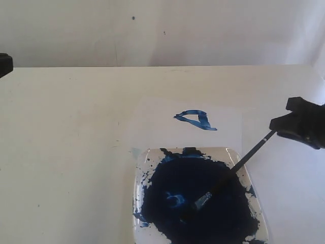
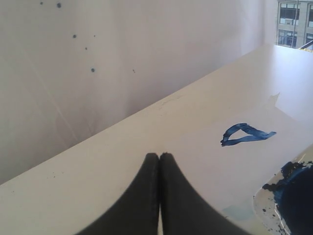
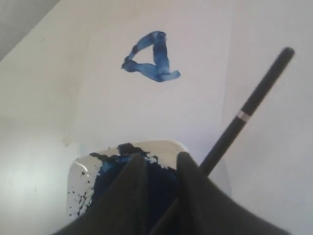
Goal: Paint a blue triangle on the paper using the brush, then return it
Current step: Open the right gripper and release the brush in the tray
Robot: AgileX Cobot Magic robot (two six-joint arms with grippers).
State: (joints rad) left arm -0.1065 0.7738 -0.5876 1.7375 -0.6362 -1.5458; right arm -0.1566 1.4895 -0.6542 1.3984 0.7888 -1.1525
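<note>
The brush (image 1: 238, 163) lies slanted in the clear paint tray (image 1: 139, 179). Its blue-stained tip rests in the dark paint pool (image 1: 193, 203) and its black handle leans over the tray's right rim. My right gripper (image 1: 282, 118) hovers by the handle's end, open; in the right wrist view its fingers (image 3: 161, 156) stand apart with paint showing between them, and the brush (image 3: 254, 98) runs past the outside of one finger. A small blue triangle (image 1: 195, 120) is painted on the white paper (image 1: 152, 122) behind the tray. My left gripper (image 2: 159, 154) is shut and empty, well left of the triangle (image 2: 244, 134).
Paint spatter rings the pool on the tray's rim (image 3: 78, 181). The cream table runs back to a pale wall (image 1: 162, 30). A bit of the left arm (image 1: 4, 63) shows at the far left edge.
</note>
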